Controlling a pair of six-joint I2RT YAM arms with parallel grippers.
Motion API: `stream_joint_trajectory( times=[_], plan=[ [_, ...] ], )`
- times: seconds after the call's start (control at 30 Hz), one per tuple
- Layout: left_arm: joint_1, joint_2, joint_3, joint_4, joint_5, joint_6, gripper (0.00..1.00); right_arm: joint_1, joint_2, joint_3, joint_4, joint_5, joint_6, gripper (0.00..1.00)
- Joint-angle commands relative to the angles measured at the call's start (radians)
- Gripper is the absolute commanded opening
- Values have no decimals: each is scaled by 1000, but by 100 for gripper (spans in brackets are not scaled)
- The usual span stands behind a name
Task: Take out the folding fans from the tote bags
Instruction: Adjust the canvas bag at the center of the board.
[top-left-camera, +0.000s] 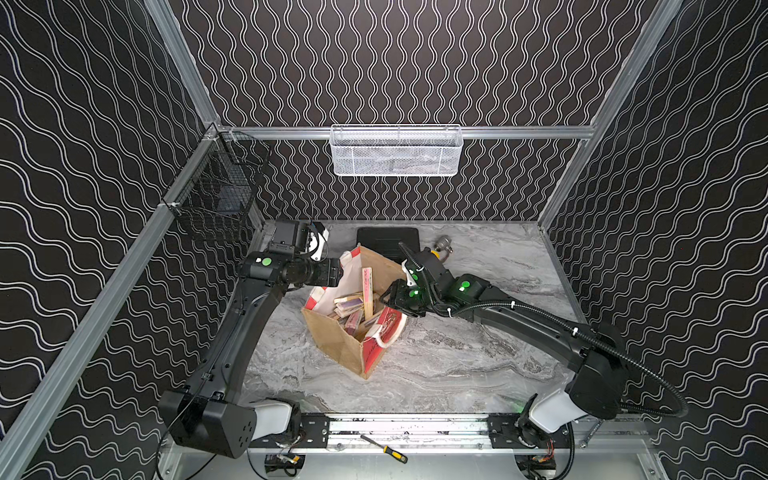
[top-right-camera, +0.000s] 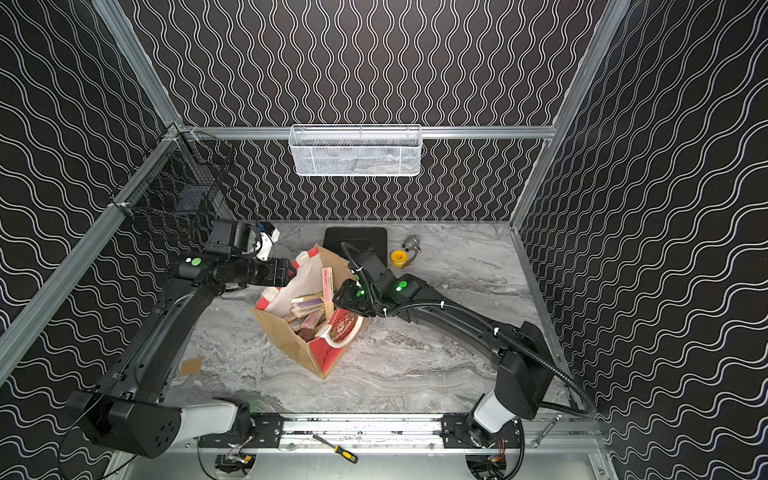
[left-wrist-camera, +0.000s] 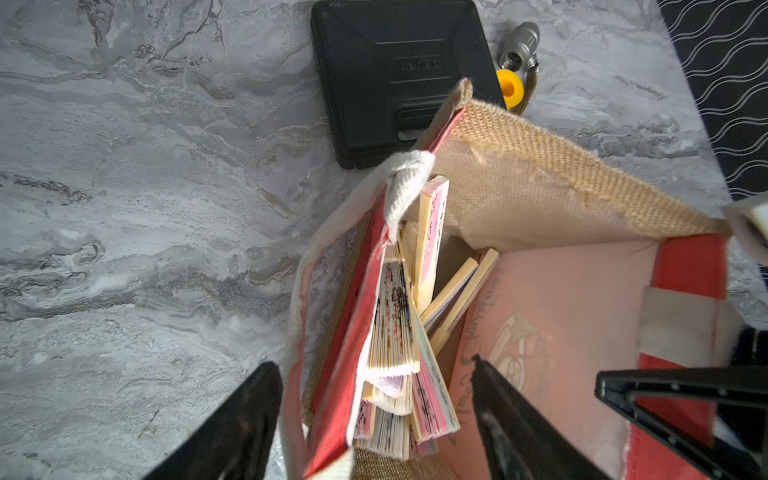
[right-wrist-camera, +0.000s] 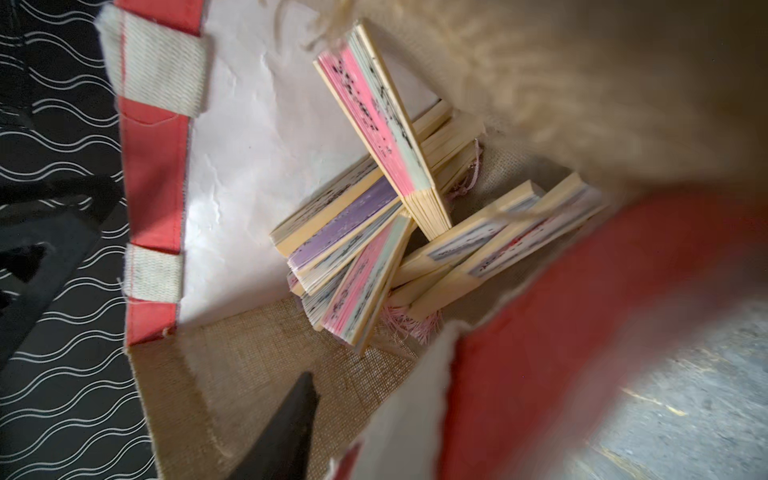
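Left gripper (left-wrist-camera: 370, 363) is spread astride a wall of the boxy tan jute tote bag (top-left-camera: 332, 340), right gripper (top-left-camera: 385, 298) unclear: tug it and you could spill the slim bamboo folding fans (top-left-camera: 353, 305).

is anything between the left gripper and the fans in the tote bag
Partly. The left gripper straddles the tote bag wall: its red side panel stands between the outer finger and the fans. The inner finger is inside. The white handle crosses one fan's top.
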Motion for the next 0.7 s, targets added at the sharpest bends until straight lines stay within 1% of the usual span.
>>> stream_joint_trajectory(
  times=[0.0,0.1,0.17,0.27,0.37,0.4,0.57,0.67],
  plan=[
    [-10,21,11,14,2,25,76,3,7,5,-11,5,-14,29],
    [-30,48,27,5,3,35,77,4,12,21,-26,-2,-45,15],
    [-38,63,31,3,-14,42,77,3,14,34,-40,-5,-69,10],
    [-44,100,56,-20,-127,45,76,3,17,60,-70,-12,-112,5],
    [-44,115,78,-34,-259,39,76,3,18,65,-89,-30,-144,5],
    [-43,114,75,-25,-285,41,76,3,17,63,-93,-34,-153,5],
    [-43,160,84,-50,-313,26,76,3,11,56,-100,-40,-173,5],
    [-43,149,48,-18,-204,31,74,3,7,48,-97,-45,-180,5]
  ],
)
